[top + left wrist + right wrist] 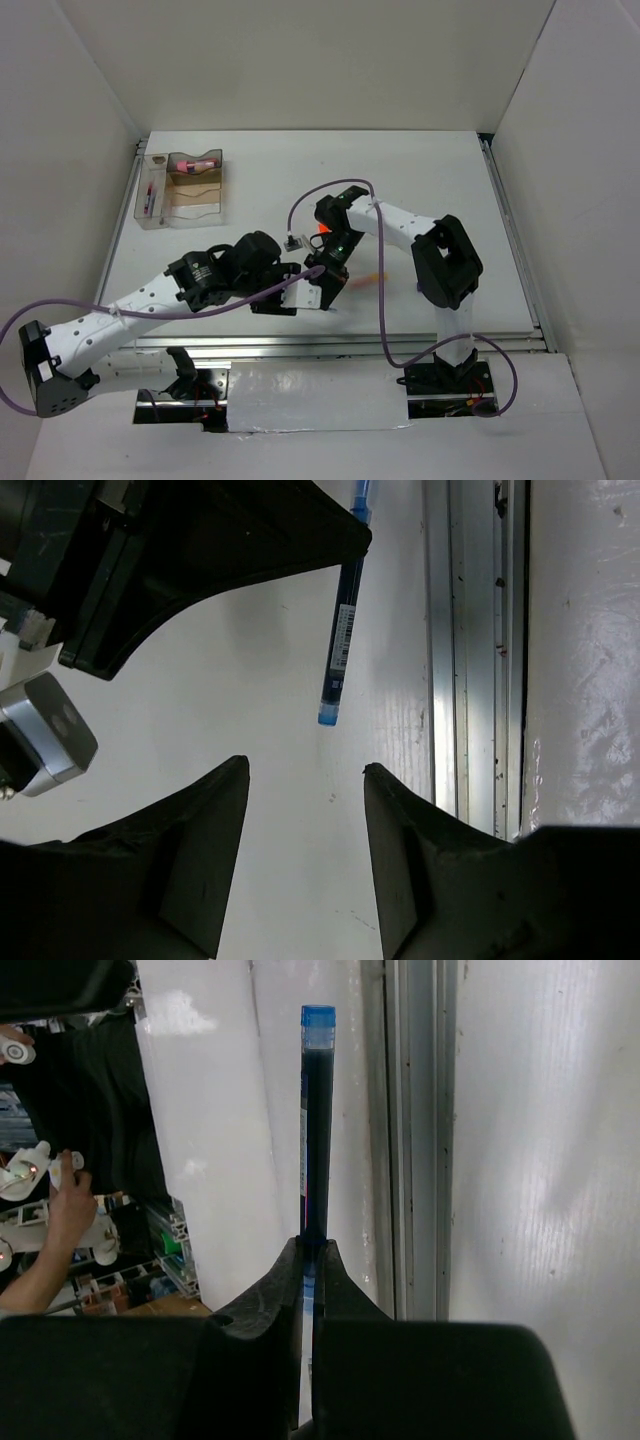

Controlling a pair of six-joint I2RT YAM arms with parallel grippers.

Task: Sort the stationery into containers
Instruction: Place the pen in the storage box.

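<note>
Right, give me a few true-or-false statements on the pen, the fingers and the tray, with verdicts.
1. The right fingers are shut on a blue pen. True.
2. The left fingers grip that pen as well. False: they stand apart with nothing between them.
3. The organiser tray sits at the far left of the table. True.
4. The tray is empty. False: a pink-capped tube and a thin red pen lie in it.

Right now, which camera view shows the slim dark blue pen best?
Right wrist: the dark blue pen runs whole from the shut right hand to its tip. Left wrist shows most of it, label included. In the top view I cannot find it.
</note>
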